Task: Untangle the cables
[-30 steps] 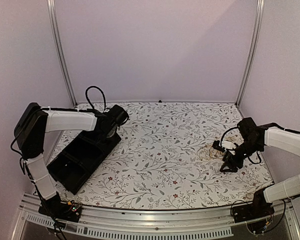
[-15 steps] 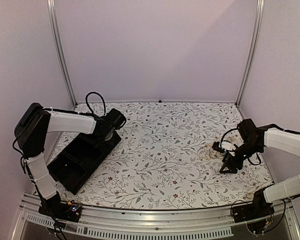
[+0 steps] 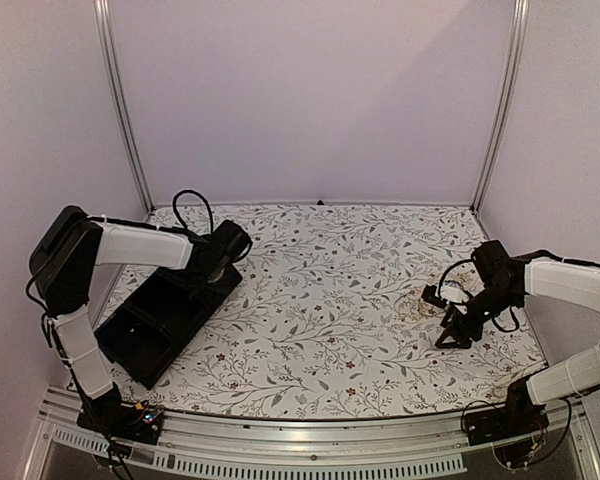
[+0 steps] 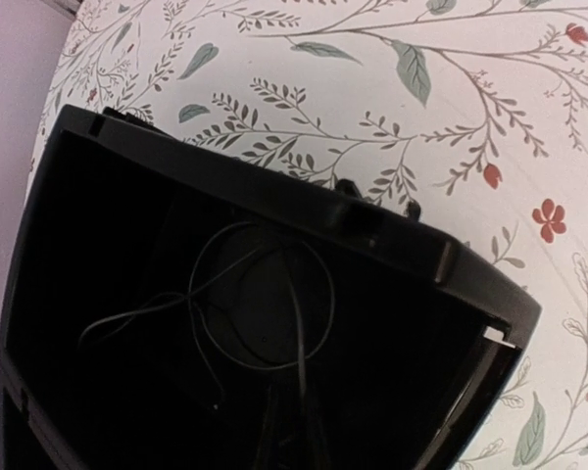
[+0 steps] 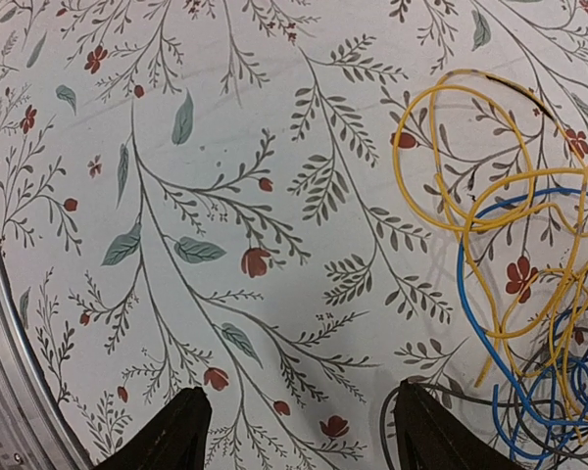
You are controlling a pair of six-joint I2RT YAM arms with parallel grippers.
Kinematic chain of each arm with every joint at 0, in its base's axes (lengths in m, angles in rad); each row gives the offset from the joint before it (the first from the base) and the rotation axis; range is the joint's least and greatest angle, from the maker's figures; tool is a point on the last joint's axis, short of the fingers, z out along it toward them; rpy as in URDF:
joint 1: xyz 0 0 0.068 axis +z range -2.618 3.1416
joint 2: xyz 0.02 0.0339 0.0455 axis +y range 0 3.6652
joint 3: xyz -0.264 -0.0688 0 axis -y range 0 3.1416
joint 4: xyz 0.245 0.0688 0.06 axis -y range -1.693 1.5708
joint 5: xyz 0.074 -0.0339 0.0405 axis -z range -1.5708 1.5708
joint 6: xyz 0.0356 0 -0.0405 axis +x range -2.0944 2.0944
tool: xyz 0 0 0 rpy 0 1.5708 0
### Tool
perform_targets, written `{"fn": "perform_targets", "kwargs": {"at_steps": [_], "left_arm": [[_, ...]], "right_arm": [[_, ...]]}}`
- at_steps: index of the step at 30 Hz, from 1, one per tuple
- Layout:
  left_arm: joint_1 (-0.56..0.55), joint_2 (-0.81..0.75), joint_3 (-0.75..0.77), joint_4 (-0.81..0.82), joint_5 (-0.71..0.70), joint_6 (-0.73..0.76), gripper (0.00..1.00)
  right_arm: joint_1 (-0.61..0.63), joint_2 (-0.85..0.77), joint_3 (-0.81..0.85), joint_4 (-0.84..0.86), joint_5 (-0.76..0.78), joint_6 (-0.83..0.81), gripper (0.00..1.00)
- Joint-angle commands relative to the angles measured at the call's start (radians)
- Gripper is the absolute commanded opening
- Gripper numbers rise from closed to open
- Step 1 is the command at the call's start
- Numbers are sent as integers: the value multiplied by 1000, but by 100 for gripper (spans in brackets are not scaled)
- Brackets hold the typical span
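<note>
Cables (image 5: pixel 539 294): yellow, blue and grey tangle loose on the counter (image 3: pixel 320 300) around 3 o'clock. The right hand (image 5: pixel 299 436) is wide open just beside it, gripping nothing. One dark wire (image 4: pixel 292 313) lies in the black bin (image 4: pixel 392 235) at 9 o'clock, with the left hand (image 3: pixel 218 268) closed over it.

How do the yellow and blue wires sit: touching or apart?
Touching. The right wrist view shows the yellow wire and the blue wire crossing each other at several spots, looped together.
</note>
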Motion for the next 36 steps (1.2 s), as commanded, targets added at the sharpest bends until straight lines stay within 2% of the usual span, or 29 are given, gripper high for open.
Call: {"fn": "perform_targets", "kwargs": {"at_steps": [1, 6, 10, 14, 19, 24, 29, 32, 36], "left_arm": [[4, -15, 32, -50, 38, 1, 15], [3, -72, 41, -92, 51, -3, 21], [-2, -111, 78, -145, 60, -8, 41], [-8, -154, 109, -161, 88, -7, 49], [-7, -187, 135, -163, 138, -3, 50], [-34, -207, 131, -116, 188, 41, 47], [-168, -207, 93, 51, 337, 160, 46], [-250, -169, 93, 122, 407, 171, 46], [-302, -100, 114, 160, 444, 170, 46]], "right_arm": [[6, 10, -15, 30, -32, 9, 68], [6, 0, 11, 16, -81, 17, 68], [6, -15, 55, -10, -104, 23, 68], [5, -25, 95, -31, -68, 42, 68], [4, -25, 125, -61, -43, 54, 68], [1, -49, 131, -74, 16, 79, 65], [-6, -64, 86, -65, 162, 68, 60], [-6, -59, 61, -34, 242, 71, 58], [-6, -49, 47, -32, 290, 67, 58]]}}
